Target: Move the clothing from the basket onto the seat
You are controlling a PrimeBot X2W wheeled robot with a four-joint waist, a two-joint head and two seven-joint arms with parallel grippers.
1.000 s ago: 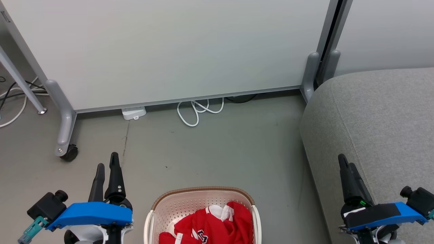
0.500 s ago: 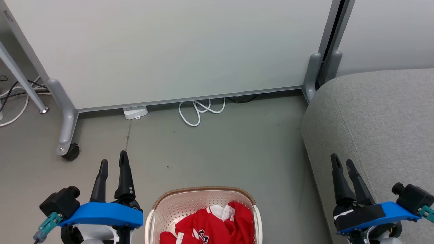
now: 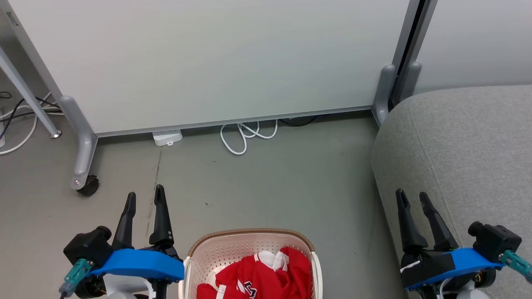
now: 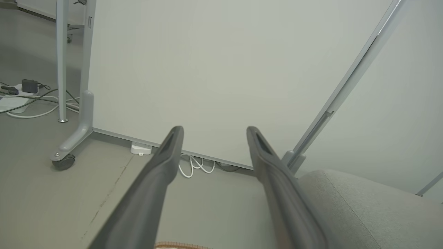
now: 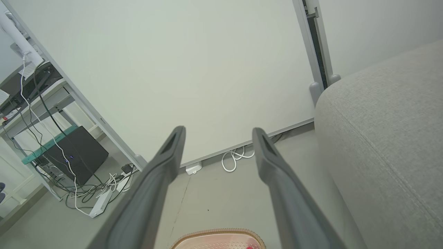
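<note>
Looking down from the head, we see our left gripper (image 3: 145,192) at the lower left, hovering over the floor (image 3: 282,182) just left of the basket (image 3: 249,231). Its two dark fingers stand apart with a clear gap and hold nothing. Our right gripper (image 3: 411,193) sits at the lower right, overlapping the left edge of the seat (image 3: 465,141) in that view, its fingers likewise spread and empty. Both wrist views agree: each pair of fingers splays wide, with floor and pale wall panel between them.

The basket stands on the floor between our two arms, near the seat's left side but apart from it. The clothing (image 3: 257,276) lies crumpled inside it, red with white trim, part of a dark number showing, and the far inner wall rises perforated behind it. Neither gripper touches basket or clothing.

Beyond the basket a pale panel (image 3: 208,62) on grey feet runs along the far edge of the floor. A looped white cable (image 3: 245,139) and a small white plug block (image 3: 167,137) lie at its foot, and a black caster (image 3: 88,187) sits under its left leg.
</note>
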